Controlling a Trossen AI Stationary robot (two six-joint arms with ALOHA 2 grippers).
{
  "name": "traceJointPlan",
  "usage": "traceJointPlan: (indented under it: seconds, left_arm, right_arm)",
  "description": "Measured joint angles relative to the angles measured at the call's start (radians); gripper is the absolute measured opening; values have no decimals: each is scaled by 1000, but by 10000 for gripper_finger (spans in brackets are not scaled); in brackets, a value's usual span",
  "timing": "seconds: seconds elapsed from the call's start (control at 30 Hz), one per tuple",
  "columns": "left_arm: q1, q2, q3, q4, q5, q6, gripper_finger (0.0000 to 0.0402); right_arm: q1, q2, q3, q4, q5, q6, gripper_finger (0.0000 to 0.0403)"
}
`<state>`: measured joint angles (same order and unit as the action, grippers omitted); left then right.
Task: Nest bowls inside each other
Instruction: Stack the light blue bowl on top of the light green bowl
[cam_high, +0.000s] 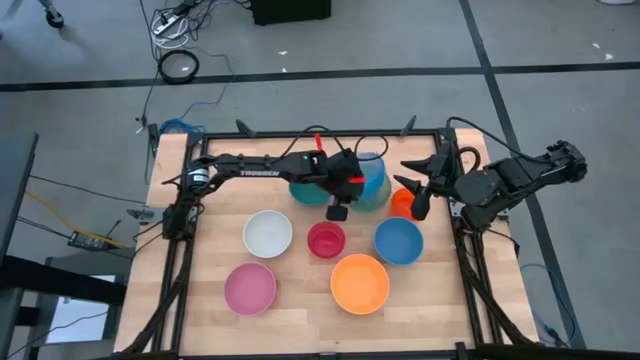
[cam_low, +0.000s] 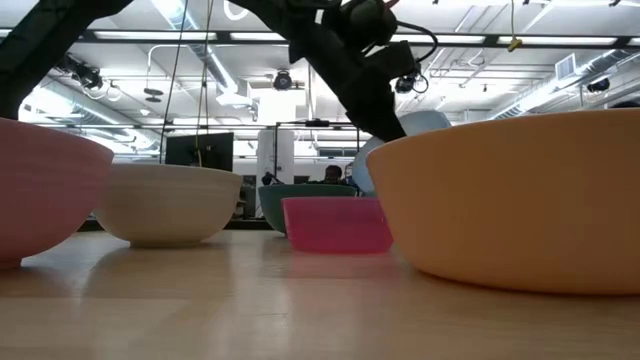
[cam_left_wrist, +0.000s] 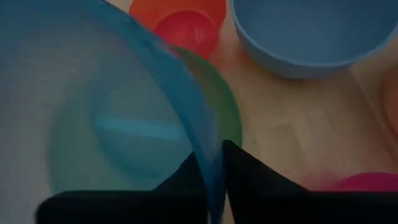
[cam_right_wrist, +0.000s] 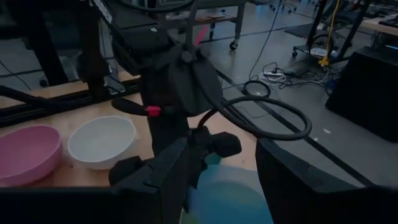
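A light blue bowl (cam_high: 372, 176) sits tilted in a green bowl (cam_left_wrist: 219, 102), beside a teal bowl (cam_high: 303, 190) at the table's far middle. My left gripper (cam_left_wrist: 214, 180) is shut on the light blue bowl's rim. My right gripper (cam_high: 419, 188) hangs open at the far right, above a small orange bowl (cam_high: 403, 203) that has a red bowl (cam_left_wrist: 186, 31) inside it. On the table stand a white (cam_high: 268, 233), a small pink-red (cam_high: 326, 240), a blue (cam_high: 399, 240), a large orange (cam_high: 360, 283) and a pink bowl (cam_high: 250, 288). My left gripper pinches the light blue bowl's rim (cam_left_wrist: 210, 163), one finger inside the bowl and one outside. The fingers slant down from the table's left side and lie across the rim. The bowl is tilted, its lower part resting in the green bowl.
The black frame rails (cam_high: 180, 250) run along the table's left and right sides. Bare wood lies between the bowls and the near edge (cam_high: 300, 330). My left arm (cam_right_wrist: 174, 81) stands close in front of my right gripper.
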<state>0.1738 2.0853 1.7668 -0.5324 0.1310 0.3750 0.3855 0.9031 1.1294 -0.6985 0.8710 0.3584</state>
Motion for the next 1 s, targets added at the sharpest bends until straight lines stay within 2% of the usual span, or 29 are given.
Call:
traceJointPlan:
  seconds: [0.23, 0.47, 0.6, 0.73, 0.9, 1.0]
  left_arm:
    - [0, 0, 0, 13, 21, -59, 110]
    - [-2, -1, 38, -6, 99, -92, 119]
    - [-10, -1, 108, -71, 125, -99, 120]
    - [-18, -1, 247, -278, 121, -91, 120]
    - [-25, -3, 404, -636, 13, -91, 121]
    - [-23, -6, 454, -786, 0, -96, 121]
  right_arm:
    - [0, 0, 0, -18, -1, 15, 176]
    - [0, 8, 0, -28, 0, 18, 176]
    - [-8, 25, 0, -61, 0, 70, 176]
    - [-36, 65, -13, -131, 10, 173, 176]
    - [-73, 112, -99, -143, 41, 305, 176]
    - [-96, 137, -163, -139, 22, 404, 174]
